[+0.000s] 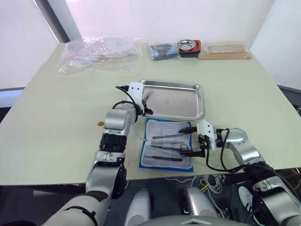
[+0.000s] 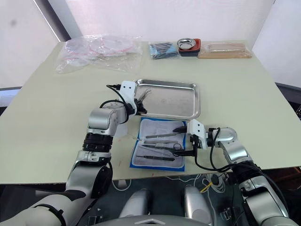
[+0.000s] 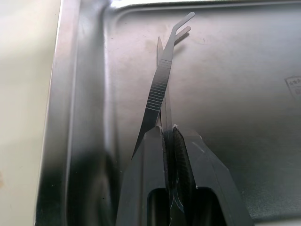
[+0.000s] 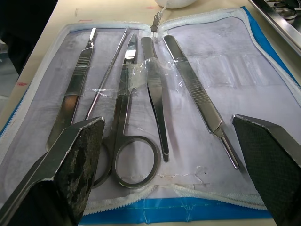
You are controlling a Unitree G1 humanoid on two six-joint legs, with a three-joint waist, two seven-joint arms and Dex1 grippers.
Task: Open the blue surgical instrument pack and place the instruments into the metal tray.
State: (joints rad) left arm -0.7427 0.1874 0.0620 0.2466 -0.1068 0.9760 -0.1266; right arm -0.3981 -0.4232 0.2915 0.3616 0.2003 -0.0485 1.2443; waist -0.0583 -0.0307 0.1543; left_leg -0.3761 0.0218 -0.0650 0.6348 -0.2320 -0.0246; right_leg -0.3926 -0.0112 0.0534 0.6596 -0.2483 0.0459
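Observation:
The metal tray (image 1: 181, 104) lies mid-table. My left gripper (image 3: 167, 131) is shut on a pair of scissors (image 3: 159, 82), held over the tray's left part (image 1: 146, 100). In front of the tray, the blue surgical instrument pack (image 1: 162, 127) lies open with its whitish inner face up. Several silver instruments rest on that face, among them scissors (image 4: 123, 141), a forceps (image 4: 197, 96) and a flat handle (image 4: 77, 87). My right gripper (image 1: 195, 140) is open at the pack's right edge, its fingers (image 4: 75, 160) spread wide over the instruments and touching none.
At the table's far side are a clear plastic bag of tubing (image 1: 101, 52), a small dark-blue packet (image 1: 163, 51), a round metal bowl in a red holder (image 1: 189, 46) and a tan box (image 1: 225, 51). The table's front edge runs just below the pack.

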